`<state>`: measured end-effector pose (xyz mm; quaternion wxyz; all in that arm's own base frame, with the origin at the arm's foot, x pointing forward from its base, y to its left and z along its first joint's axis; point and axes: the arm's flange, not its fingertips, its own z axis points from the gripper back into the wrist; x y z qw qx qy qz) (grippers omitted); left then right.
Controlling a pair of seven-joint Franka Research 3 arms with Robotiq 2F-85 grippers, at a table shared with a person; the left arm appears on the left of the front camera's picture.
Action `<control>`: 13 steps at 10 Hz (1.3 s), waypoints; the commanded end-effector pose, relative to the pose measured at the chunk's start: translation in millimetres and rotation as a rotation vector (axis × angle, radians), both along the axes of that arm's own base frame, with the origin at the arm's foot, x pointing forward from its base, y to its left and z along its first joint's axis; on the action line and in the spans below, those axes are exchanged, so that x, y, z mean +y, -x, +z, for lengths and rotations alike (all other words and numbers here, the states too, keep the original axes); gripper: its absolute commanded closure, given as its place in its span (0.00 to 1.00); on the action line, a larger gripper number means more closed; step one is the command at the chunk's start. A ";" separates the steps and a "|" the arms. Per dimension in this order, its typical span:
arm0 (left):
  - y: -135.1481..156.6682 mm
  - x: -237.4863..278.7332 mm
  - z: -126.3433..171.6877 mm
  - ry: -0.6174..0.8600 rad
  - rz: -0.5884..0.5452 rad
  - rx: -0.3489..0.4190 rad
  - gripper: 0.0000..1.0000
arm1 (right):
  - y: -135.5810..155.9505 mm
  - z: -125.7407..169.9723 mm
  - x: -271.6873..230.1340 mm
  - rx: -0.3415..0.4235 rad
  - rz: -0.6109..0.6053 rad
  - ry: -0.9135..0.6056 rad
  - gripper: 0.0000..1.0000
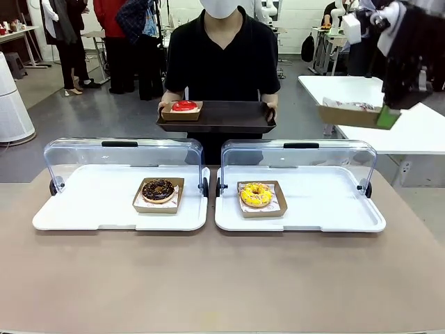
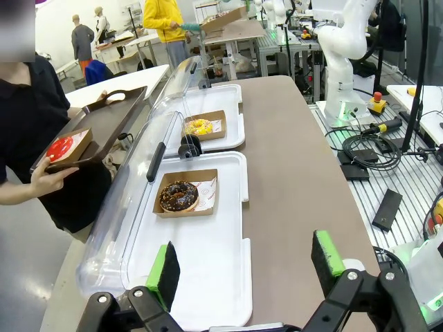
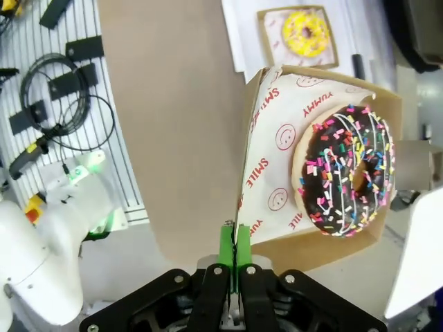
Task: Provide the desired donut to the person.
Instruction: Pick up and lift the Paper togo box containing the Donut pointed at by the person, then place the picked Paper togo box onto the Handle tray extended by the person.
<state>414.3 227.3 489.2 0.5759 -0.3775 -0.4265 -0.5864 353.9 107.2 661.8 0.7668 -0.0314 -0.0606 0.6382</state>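
The left white tray [image 1: 83, 205] and right white tray [image 1: 330, 205] are lying side by side on the brown worktop [image 1: 222, 278], their raised clear lids [image 1: 124, 156] standing before the person [image 1: 222, 59]. The person is holding a dark serving tray [image 1: 233, 117] carrying a red donut [image 1: 184, 106]. A chocolate donut [image 1: 158, 189] and a yellow donut [image 1: 256, 195] are sitting in the white trays. My right hand [image 3: 234, 249] is clenching a cardboard carton [image 3: 325, 252] by its rim, with the sprinkled chocolate donut [image 3: 325, 183] lying just beyond my fingers. My left hand [image 2: 243, 243] is hanging released beyond the left end of the left white tray.
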 end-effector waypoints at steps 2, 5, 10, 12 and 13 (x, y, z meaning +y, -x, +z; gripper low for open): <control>2.4 0.5 1.7 -0.003 -0.008 0.002 0.00 | -43.2 12.2 9.2 0.059 -0.027 -0.038 1.00; 2.4 0.5 1.7 -0.003 -0.008 0.002 0.00 | -47.3 4.5 8.4 0.038 -0.015 -0.013 1.00; 2.4 0.5 1.7 -0.003 -0.008 0.002 0.00 | -47.3 4.5 8.4 0.038 -0.015 -0.013 1.00; 2.4 0.5 1.7 -0.003 -0.008 0.002 0.00 | -47.3 4.5 8.4 0.038 -0.015 -0.013 1.00; 2.4 0.5 1.7 -0.003 -0.008 0.002 0.00 | -47.3 4.5 8.4 0.038 -0.015 -0.013 1.00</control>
